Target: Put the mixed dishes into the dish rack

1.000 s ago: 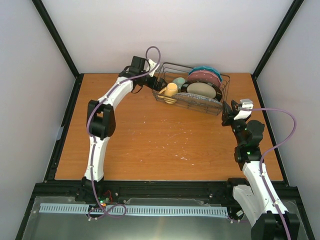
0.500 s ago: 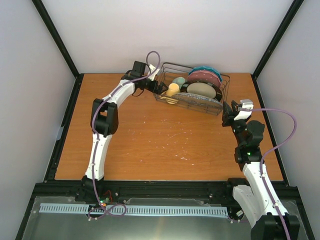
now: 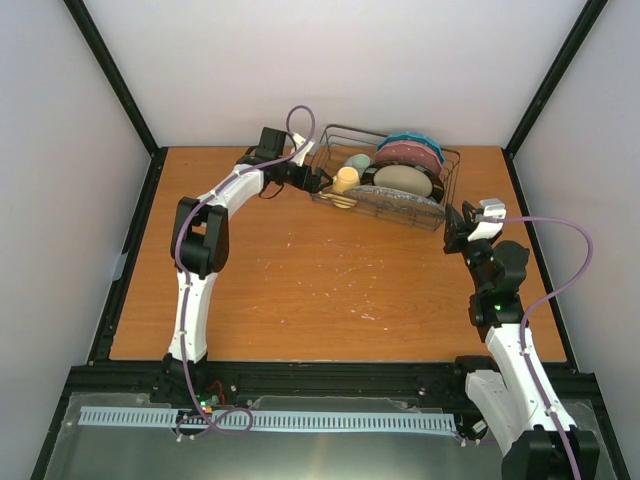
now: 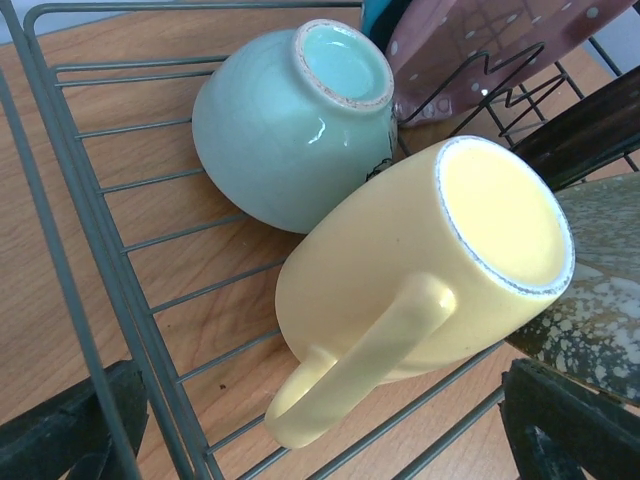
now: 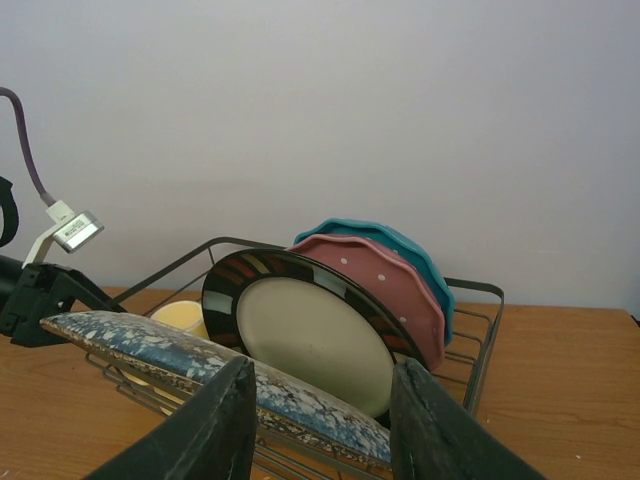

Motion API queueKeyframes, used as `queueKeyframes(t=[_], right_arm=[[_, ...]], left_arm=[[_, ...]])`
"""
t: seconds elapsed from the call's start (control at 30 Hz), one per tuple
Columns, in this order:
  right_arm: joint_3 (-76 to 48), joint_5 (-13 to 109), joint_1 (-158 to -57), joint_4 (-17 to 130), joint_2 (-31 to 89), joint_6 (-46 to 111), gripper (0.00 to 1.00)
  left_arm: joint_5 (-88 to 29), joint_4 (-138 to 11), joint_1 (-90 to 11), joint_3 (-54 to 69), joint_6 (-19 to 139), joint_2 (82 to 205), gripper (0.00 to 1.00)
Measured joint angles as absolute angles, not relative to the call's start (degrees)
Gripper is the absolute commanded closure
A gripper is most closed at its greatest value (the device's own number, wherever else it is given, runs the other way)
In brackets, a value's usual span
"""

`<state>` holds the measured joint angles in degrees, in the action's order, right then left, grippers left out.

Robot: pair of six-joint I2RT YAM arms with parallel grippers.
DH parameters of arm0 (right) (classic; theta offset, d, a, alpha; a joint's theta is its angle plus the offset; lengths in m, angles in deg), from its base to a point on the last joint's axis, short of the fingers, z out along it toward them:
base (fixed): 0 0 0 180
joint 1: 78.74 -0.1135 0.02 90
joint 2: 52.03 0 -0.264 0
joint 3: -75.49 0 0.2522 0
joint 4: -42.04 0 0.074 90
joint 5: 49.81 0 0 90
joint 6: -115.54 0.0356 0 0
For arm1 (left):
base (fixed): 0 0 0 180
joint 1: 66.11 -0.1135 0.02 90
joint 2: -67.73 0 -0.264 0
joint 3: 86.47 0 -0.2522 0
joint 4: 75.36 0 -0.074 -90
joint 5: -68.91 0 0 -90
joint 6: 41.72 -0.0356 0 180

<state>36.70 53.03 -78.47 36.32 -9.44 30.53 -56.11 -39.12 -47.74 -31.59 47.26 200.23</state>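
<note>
Currently all six dishes sit in the black wire dish rack [image 3: 452,165], on the far right part of the counter [image 3: 330,280].

Left end of rack:
- yellow mug [image 4: 420,290] stands upside down, leaning a little, base and handle toward the left wrist camera
- pale green bowl [image 4: 280,130] is tipped beside it, foot ring facing the camera
- the two look to be touching

Right part, plates on edge between the dividers:
- dark-rimmed cream plate [image 5: 300,340] in front
- pink white-dotted plate [image 5: 405,295] behind it
- teal plate [image 5: 410,248] behind that
- grey speckled plate [image 5: 150,345] leans low along the rack's near side, in front of the cream plate

Left fingers [image 4: 70,430] are spread wide at the rack's left end, one on each side of the mug. Neither touches it, nothing gripped.

Right fingers [image 5: 215,420] stand apart just off the rack's near right corner, pointing at the plates. The speckled plate's rim shows through the gap. Can't tell if they touch plate or wire. No clamp visible.
</note>
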Motion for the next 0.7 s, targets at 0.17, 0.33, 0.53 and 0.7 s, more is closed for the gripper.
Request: queueKeyframes(t=[0.17, 0.33, 0.53, 0.7], right_arm=[[36.7, 53.0, -78.5, 36.5, -9.6, 30.5, 0.62], [36.7, 52.9, -78.5, 36.8, -10.9, 30.5, 0.62], [36.7, 52.4, -78.5, 37.2, -12.5, 30.5, 0.61], [36.7, 51.3, -78.5, 38.2, -14.3, 30.5, 0.61]], left_arm=[[-56.2, -38.0, -47.9, -32.0, 47.6, 200.3, 0.25], [-57.7, -38.4, -48.9, -30.0, 47.9, 200.0, 0.43], [-59.4, -43.1, -48.8, -18.5, 49.1, 193.5, 0.44], [-60.6, -45.5, -48.5, -9.8, 49.5, 187.8, 0.45]])
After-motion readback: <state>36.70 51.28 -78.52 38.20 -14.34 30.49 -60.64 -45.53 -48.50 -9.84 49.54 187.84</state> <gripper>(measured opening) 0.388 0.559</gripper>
